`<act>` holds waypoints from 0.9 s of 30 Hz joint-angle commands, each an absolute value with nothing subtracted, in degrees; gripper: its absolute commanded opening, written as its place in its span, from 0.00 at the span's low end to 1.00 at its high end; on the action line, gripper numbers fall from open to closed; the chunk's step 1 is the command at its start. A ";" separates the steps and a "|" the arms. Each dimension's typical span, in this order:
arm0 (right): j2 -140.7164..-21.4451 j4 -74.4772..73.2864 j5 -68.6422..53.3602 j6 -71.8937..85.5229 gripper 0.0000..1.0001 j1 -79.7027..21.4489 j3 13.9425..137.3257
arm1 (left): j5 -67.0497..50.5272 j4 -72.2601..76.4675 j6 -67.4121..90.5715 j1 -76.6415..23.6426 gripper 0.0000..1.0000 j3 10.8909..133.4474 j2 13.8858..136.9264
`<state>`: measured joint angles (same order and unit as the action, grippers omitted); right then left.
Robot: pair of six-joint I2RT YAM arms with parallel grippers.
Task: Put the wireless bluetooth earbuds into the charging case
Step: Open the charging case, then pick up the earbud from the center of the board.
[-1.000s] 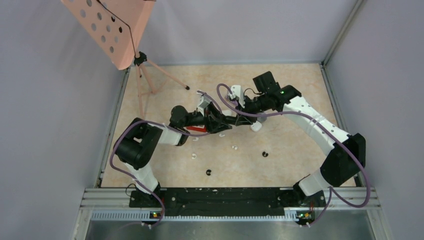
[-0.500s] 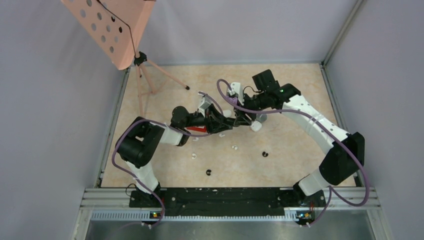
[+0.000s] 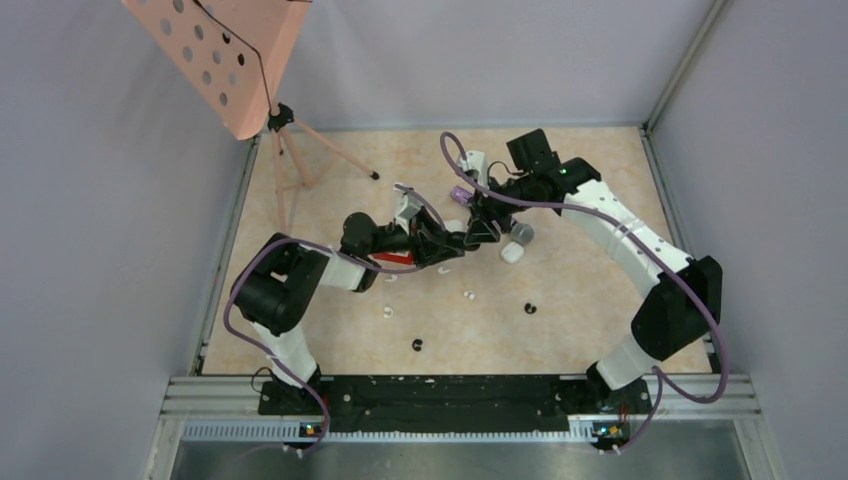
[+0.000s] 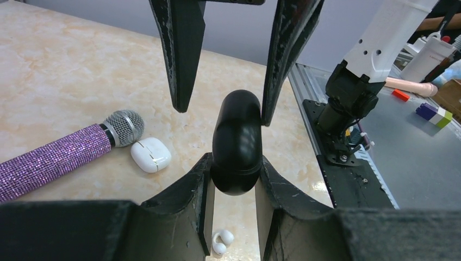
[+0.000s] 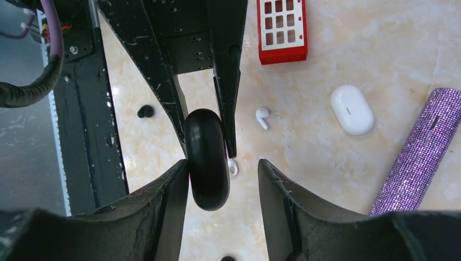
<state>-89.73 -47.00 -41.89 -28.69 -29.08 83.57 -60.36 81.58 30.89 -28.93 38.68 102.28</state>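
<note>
My left gripper [image 4: 234, 163] is shut on a black oval charging case [image 4: 235, 147] and holds it above the table; the case looks closed. My right gripper [image 5: 223, 163] is open and straddles the same case [image 5: 206, 157], which lies against its left finger. The two grippers meet at mid-table [image 3: 467, 238]. A white earbud [image 4: 220, 241] lies on the table under the case. Another white earbud [image 5: 262, 116] and a black one [image 5: 145, 111] lie nearby. In the top view, white earbuds [image 3: 469, 295] [image 3: 388, 312] and black earbuds [image 3: 530, 308] [image 3: 417, 346] are scattered in front.
A purple glitter microphone [image 4: 54, 160] and a white oval case [image 4: 150, 154] lie beside the grippers. A red block [image 5: 281, 30] lies under the left arm. A pink music stand [image 3: 225, 60] on a tripod stands at the back left. Walls enclose the table.
My right gripper has opened, and its fingers straddle the black case. The left gripper has held still with the case.
</note>
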 commanded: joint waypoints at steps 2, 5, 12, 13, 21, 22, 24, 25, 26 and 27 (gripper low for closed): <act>-90.83 -44.12 -42.95 -26.95 0.48 -26.70 88.72 | -62.74 86.02 29.51 -29.79 0.00 38.55 101.35; -90.78 -44.12 -42.41 -27.14 0.48 -26.54 88.95 | -62.45 86.04 29.67 -29.88 0.00 38.54 101.28; -90.08 -44.22 -42.68 -27.09 0.47 -26.48 89.26 | -61.41 85.56 30.15 -29.80 0.00 38.55 101.49; -89.69 -44.51 -42.68 -27.22 0.47 -26.46 89.79 | -61.10 85.41 30.15 -29.75 0.00 38.57 101.59; -82.54 -45.99 -44.75 -28.27 0.49 -22.28 90.30 | -58.70 84.37 30.53 -29.39 0.00 38.66 103.05; -81.35 -47.02 -44.10 -29.94 0.49 -21.83 89.07 | -58.63 84.37 30.86 -29.26 0.00 38.54 103.08; -79.30 -48.31 -42.64 -32.34 0.49 -20.80 85.63 | -58.47 84.18 31.01 -28.90 0.00 38.27 102.89; -78.41 -49.05 -42.07 -33.58 0.49 -20.29 83.51 | -58.36 84.02 30.96 -28.73 0.00 38.00 102.58; -77.40 -49.94 -41.45 -35.53 0.49 -19.88 81.31 | -58.29 83.84 30.98 -28.52 0.00 37.74 102.35; -76.43 -50.76 -40.44 -37.47 0.48 -19.67 78.59 | -58.25 83.65 31.05 -28.30 0.00 37.58 102.05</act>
